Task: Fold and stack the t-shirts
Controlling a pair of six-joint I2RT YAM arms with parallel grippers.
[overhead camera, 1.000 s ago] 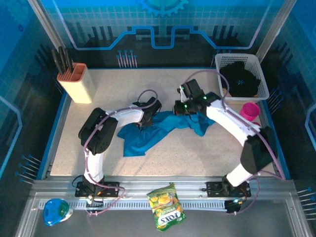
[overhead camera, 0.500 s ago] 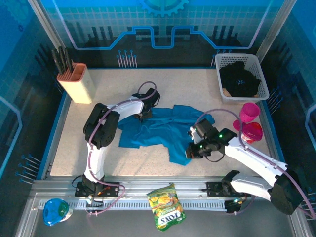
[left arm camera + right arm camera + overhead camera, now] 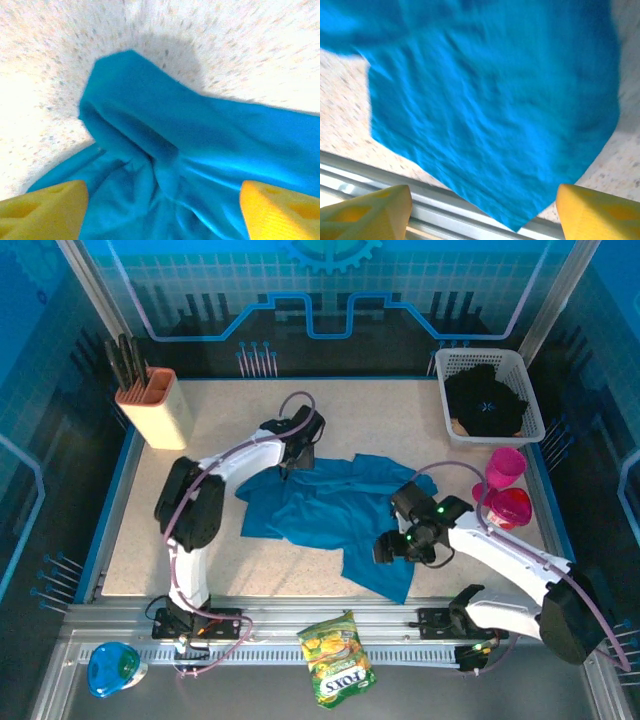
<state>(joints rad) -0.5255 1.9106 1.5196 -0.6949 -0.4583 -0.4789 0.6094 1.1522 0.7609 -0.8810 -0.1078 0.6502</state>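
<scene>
Right claw [image 3: 386,548] hangs released, fingers spread wide, above the near corner of the teal shirt [image 3: 320,508], which lies rumpled across the table [image 3: 150,510]. Farther back, the left claw [image 3: 290,460] gapes over the shirt's far edge, gripping nothing. Beyond, the black shirt [image 3: 487,400] sits in the white basket [image 3: 478,356].

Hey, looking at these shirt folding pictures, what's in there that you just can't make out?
Top view: the black t-shirt lies bunched in the white basket, shape unclear; its pale mark is too small to read.
Top view: the left hand and arm cover part of the far edge of the teal t-shirt.
Right wrist view: that shirt is blurred and cut off by the top edge.
</scene>
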